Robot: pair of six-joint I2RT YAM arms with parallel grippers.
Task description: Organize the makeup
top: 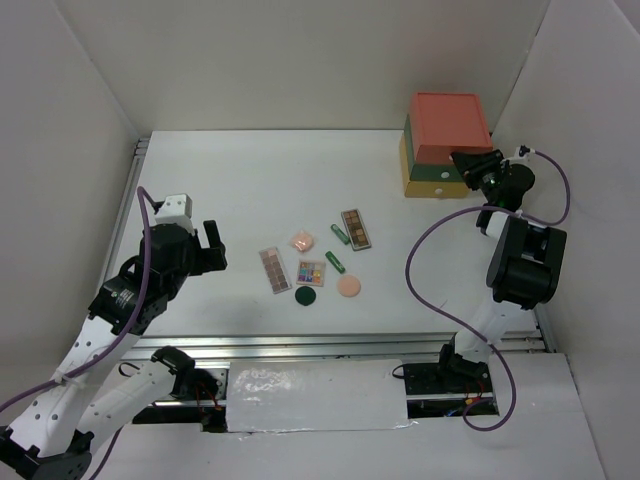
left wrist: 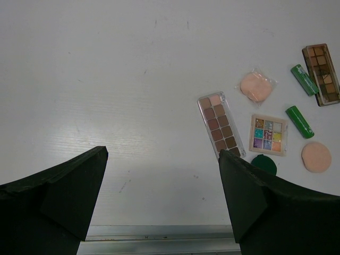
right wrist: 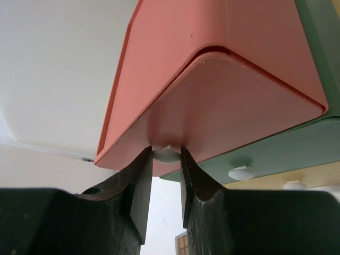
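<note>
The left end effector (left wrist: 162,154) hangs fully spread and empty over the white worktop (left wrist: 106,79). Just to its right the makeup lies flat mid-worktop: a long brownish eyeshadow palette (left wrist: 221,127) nearest, then a square multicolour palette (left wrist: 268,134), a dark-green round compact (left wrist: 264,164) and green tubes (left wrist: 300,121). All look light, stiff, slick and low, so pinching the long palette across its narrow sides seems best. Far right, well apart from them, the right end effector (right wrist: 164,159) is closed narrowly on the small white knob (right wrist: 167,154) of the red top drawer (right wrist: 212,79). Whether that drawer is ajar is hard to tell.
</note>
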